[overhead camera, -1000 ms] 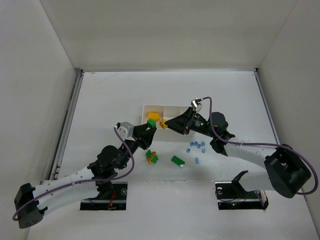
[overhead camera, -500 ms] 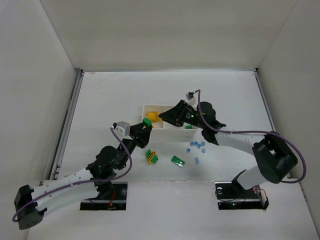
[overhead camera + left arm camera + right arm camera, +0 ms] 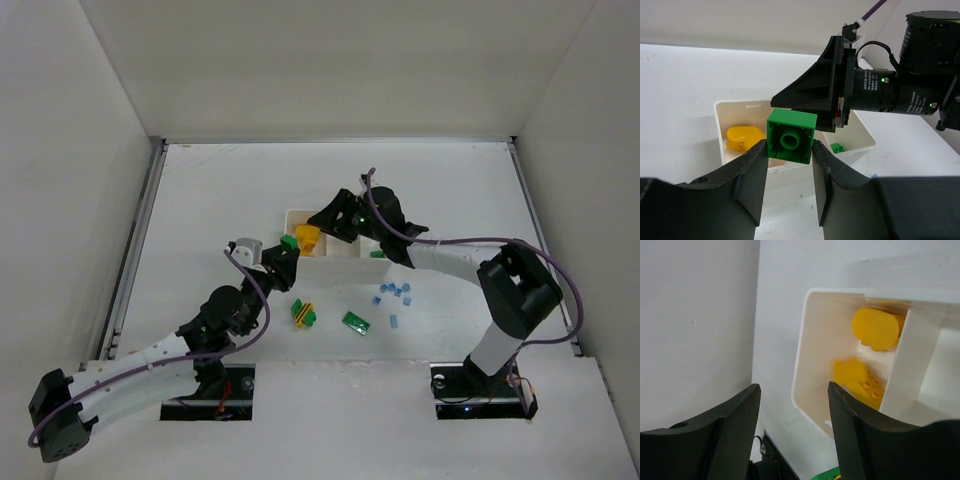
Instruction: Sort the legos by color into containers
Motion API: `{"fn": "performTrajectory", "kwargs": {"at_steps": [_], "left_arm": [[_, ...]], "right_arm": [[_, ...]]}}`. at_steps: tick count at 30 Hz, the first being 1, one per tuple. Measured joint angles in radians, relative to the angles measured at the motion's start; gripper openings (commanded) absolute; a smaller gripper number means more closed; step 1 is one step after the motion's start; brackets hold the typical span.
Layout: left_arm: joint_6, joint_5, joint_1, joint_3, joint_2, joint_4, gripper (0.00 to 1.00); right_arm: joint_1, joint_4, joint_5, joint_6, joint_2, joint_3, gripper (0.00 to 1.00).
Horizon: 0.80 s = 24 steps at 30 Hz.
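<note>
- Left gripper [image 3: 788,146]: clamped on held green lego [image 3: 791,136], at 8 o'clock of tray [image 3: 338,256], just beside it.
- Right gripper [image 3: 792,390]: fingers apart, nothing between them, above tray's left compartment.
- Left compartment: two yellow legos [image 3: 875,327].
- Compartment further right (middle or end, cannot tell): small green lego [image 3: 838,147].
- Table, 6 o'clock of tray: green-yellow lego [image 3: 304,313], loose green lego [image 3: 355,321].
- Table, 5 o'clock of tray: light blue legos [image 3: 393,293].

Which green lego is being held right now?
The square green brick pinched in the left end effector. Two green pieces lie loose on the table; a small green lego sits in the tray.
</note>
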State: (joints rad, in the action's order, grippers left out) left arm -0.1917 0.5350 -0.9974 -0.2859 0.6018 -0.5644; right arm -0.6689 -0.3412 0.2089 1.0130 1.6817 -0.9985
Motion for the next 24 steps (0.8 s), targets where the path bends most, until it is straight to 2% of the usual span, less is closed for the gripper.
{"fn": "performTrajectory", "kwargs": {"at_steps": [4, 7, 9, 13, 15, 19, 24], "left_arm": [[-0.02, -0.001, 0.018, -0.001, 0.017, 0.007, 0.13], [-0.039, -0.006, 0.024, -0.008, 0.054, 0.015, 0.14], [-0.055, -0.015, 0.024, -0.022, 0.097, 0.018, 0.14], [-0.088, -0.068, 0.031, -0.095, 0.259, 0.024, 0.14], [-0.102, -0.099, 0.032, -0.146, 0.357, 0.027, 0.15], [-0.121, -0.171, 0.032, -0.273, 0.55, 0.04, 0.16], [-0.136, -0.249, 0.029, -0.463, 0.768, 0.062, 0.17]], "right_arm": [[0.0, 0.021, -0.016, -0.017, 0.002, -0.003, 0.67], [0.005, 0.022, -0.026, -0.026, -0.022, 0.009, 0.64], [0.018, 0.018, -0.035, -0.036, -0.081, 0.058, 0.58], [0.103, 0.014, -0.079, -0.066, -0.293, 0.219, 0.34], [0.158, 0.012, -0.122, -0.09, -0.399, 0.284, 0.29], [0.229, 0.016, -0.232, -0.148, -0.583, 0.396, 0.34], [0.261, 0.017, -0.305, -0.19, -0.668, 0.496, 0.45]]}}
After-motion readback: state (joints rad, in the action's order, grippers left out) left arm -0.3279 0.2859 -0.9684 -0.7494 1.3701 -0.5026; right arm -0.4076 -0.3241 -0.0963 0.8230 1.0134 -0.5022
